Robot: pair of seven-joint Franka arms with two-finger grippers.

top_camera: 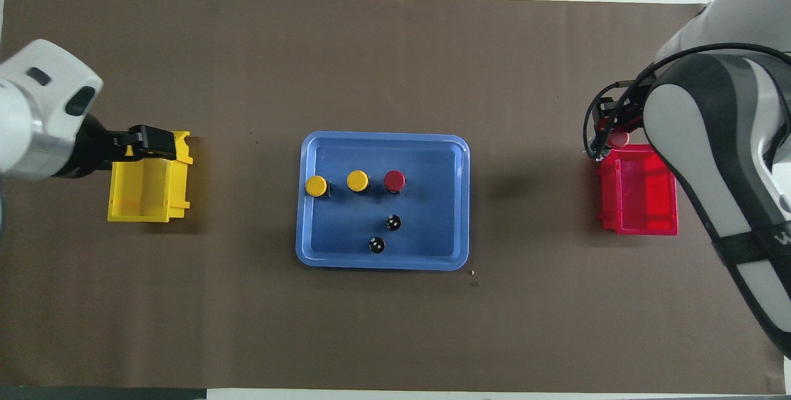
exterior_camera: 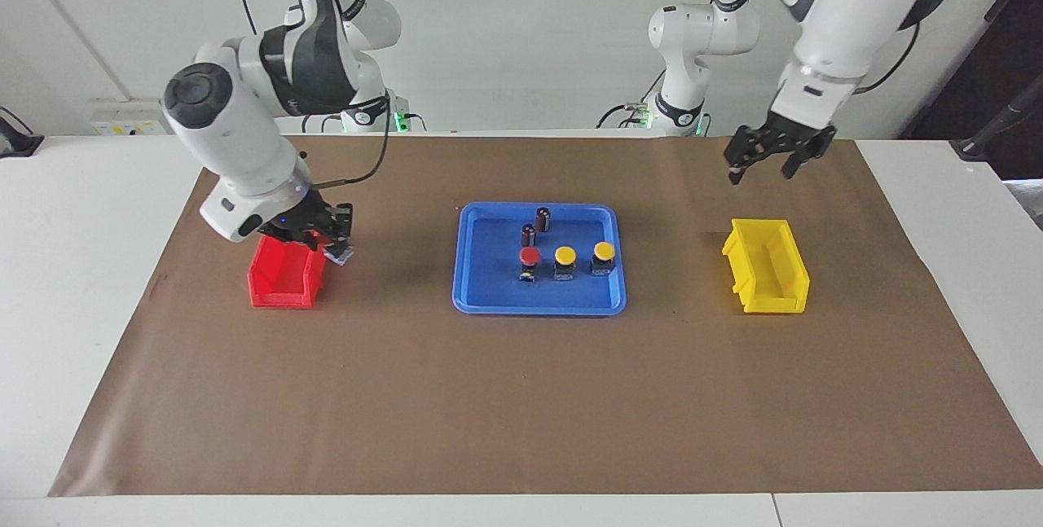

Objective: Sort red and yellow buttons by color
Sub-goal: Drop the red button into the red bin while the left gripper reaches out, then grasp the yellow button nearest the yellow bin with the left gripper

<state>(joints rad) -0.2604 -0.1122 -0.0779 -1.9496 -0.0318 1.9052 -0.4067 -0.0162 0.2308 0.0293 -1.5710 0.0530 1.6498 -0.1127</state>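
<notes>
My right gripper (exterior_camera: 326, 243) (top_camera: 609, 134) is shut on a red button (exterior_camera: 337, 252) (top_camera: 617, 138) and holds it tilted in the air over the red bin (exterior_camera: 281, 281) (top_camera: 636, 199), at the bin's tray-side edge. In the blue tray (exterior_camera: 538, 307) (top_camera: 383, 262) stand a second red button (exterior_camera: 530, 256) (top_camera: 394, 180) and two yellow buttons (exterior_camera: 565, 255) (exterior_camera: 604, 251) (top_camera: 357, 180) (top_camera: 316, 185) in a row. My left gripper (exterior_camera: 762, 170) (top_camera: 162, 143) hangs open and empty above the yellow bin (exterior_camera: 766, 276) (top_camera: 145, 193).
Two dark cylinders with black, light-dotted tops (exterior_camera: 543, 219) (exterior_camera: 528, 234) (top_camera: 393, 222) (top_camera: 376, 245) stand in the tray, nearer to the robots than the buttons. A brown mat (exterior_camera: 521, 397) covers the white table.
</notes>
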